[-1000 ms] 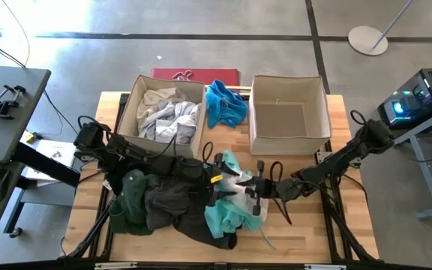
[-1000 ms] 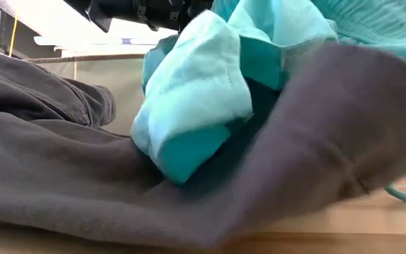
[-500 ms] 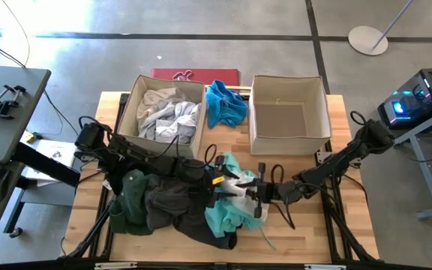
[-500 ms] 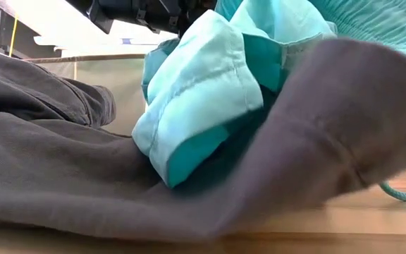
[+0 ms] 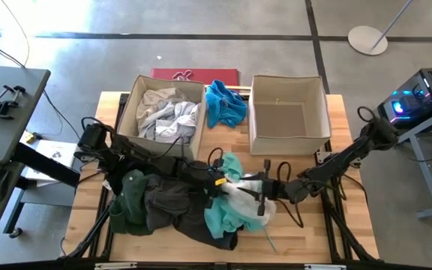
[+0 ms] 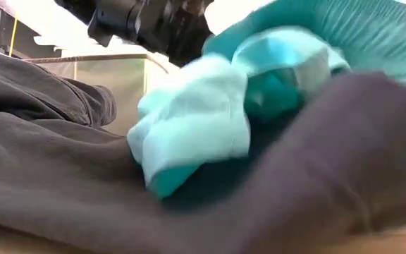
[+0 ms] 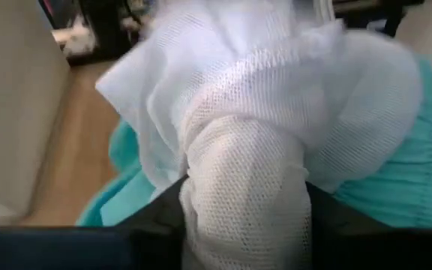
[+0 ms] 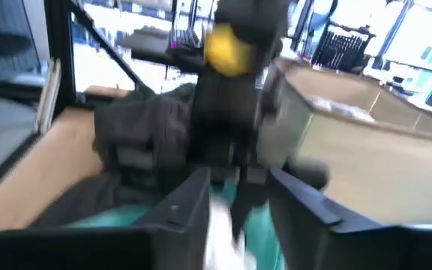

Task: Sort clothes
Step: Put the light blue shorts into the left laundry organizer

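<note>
- You see white open-weave mesh cloth [image 7: 246,172], bunched and puckered, pinched by your left gripper [image 5: 227,184] over the heap at mid-table.
- Your right gripper [image 5: 259,196] faces it, fingers [image 8: 182,206] parted, the mesh still between them.
- Under both lie smooth teal fabric [image 5: 220,217] and soft charcoal folds [image 5: 171,204].

The white mesh garment [image 7: 246,150] has a fine net pattern, and the garment [image 5: 220,217] under it is teal, lighter on one side and deeper on the other. Beside it lie a charcoal garment [image 5: 171,206] and a dark green garment [image 5: 132,196], and a bright blue garment [image 5: 225,103] is between two beige bins [image 5: 289,141]. The left bin holds pale grey and cream clothes [image 5: 169,112], and the table [image 5: 88,217] is light wood.
</note>
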Controlling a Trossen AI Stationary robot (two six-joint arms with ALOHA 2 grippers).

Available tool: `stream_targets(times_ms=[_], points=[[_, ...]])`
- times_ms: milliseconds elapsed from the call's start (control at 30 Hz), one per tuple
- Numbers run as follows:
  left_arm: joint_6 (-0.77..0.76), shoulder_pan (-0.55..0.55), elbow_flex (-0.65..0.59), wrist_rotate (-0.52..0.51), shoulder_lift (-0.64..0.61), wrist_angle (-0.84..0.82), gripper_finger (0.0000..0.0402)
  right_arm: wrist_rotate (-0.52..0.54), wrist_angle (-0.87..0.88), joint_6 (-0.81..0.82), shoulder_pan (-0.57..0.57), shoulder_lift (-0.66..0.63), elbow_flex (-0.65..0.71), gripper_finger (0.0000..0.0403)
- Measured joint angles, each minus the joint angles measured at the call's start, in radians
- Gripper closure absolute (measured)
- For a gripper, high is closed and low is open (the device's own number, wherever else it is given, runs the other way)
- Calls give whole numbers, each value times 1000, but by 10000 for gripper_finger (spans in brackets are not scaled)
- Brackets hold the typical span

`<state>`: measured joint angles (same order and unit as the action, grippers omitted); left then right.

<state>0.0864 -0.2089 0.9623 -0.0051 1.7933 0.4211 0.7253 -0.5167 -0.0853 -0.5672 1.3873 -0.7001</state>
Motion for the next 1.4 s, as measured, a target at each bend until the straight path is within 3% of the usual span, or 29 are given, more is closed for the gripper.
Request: stream_targets(times_ms=[133, 267, 433, 633, 733, 933, 1000, 1100, 1200, 1267, 1400], points=[[30, -1, 64, -18, -6, -61, 334, 1, 71, -23, -27, -96, 1, 232], [86, -4, 156, -105, -10, -184, 384, -2, 177, -21, -70, -187, 4, 206], [133, -20, 260, -282, -56, -235, 385, -1, 264, 43, -126, -291, 4, 202], [219, -45, 343, -429, -153, -243, 378, 2, 359, 131, -157, -313, 5, 202], [320, -73, 352, -609, -213, -260, 381, 4, 388, 176, -160, -294, 6, 202], [669, -88, 360, -1102, -356, -201, 383, 4, 421, 216, -160, -245, 7, 202], [765, -51, 360, -1208, -395, -211, 383, 5, 419, 211, -157, -233, 7, 202], [777, 42, 358, -1309, -454, -286, 382, 6, 419, 210, -145, -222, 7, 202], [598, 160, 359, -1309, -518, -492, 382, 8, 415, 212, -139, -222, 8, 202], [372, 251, 360, -1226, -548, -717, 382, 8, 415, 212, -137, -222, 8, 202], [-94, 477, 344, -780, -557, -1110, 382, 8, 416, 212, -133, -222, 8, 202]])
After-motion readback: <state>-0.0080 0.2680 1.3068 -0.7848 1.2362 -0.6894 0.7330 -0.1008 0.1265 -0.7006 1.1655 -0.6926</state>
